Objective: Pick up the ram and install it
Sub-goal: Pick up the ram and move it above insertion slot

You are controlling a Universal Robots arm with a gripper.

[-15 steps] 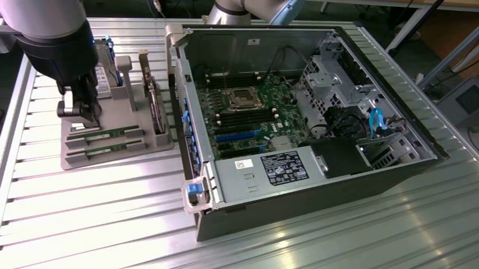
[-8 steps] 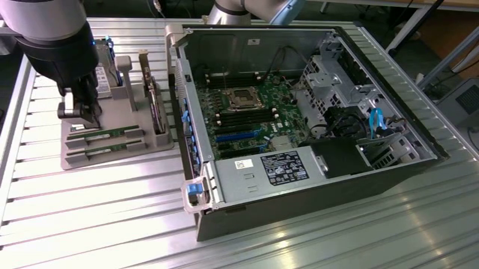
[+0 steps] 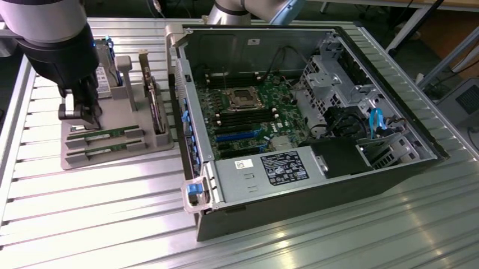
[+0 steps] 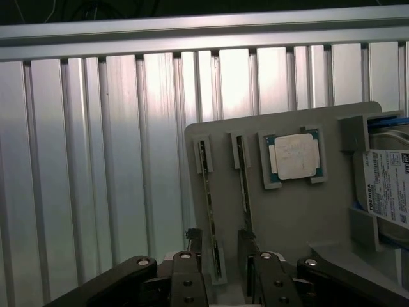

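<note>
Two ram sticks stand on edge in slots of a grey holder tray (image 3: 150, 143): one (image 3: 105, 133) lies nearer the gripper, the other (image 3: 105, 148) lies beside it. My gripper (image 3: 81, 116) hangs just above the tray at the sticks' end, on the exterior view's left. In the wrist view the gripper (image 4: 220, 251) is open, and its black fingers (image 4: 193, 246) straddle the end of one ram stick (image 4: 211, 211). The second ram stick (image 4: 245, 185) runs under the other finger. Nothing is held. The open computer case (image 3: 389, 168) shows its motherboard (image 3: 250, 115) with dark memory slots.
On the same tray (image 4: 287, 217) sit a square processor chip (image 4: 294, 157) and a hard drive with a white label (image 4: 386, 185). In the exterior view a circuit card stands upright between the gripper and the case. A ribbed metal table (image 3: 97, 213) lies all around.
</note>
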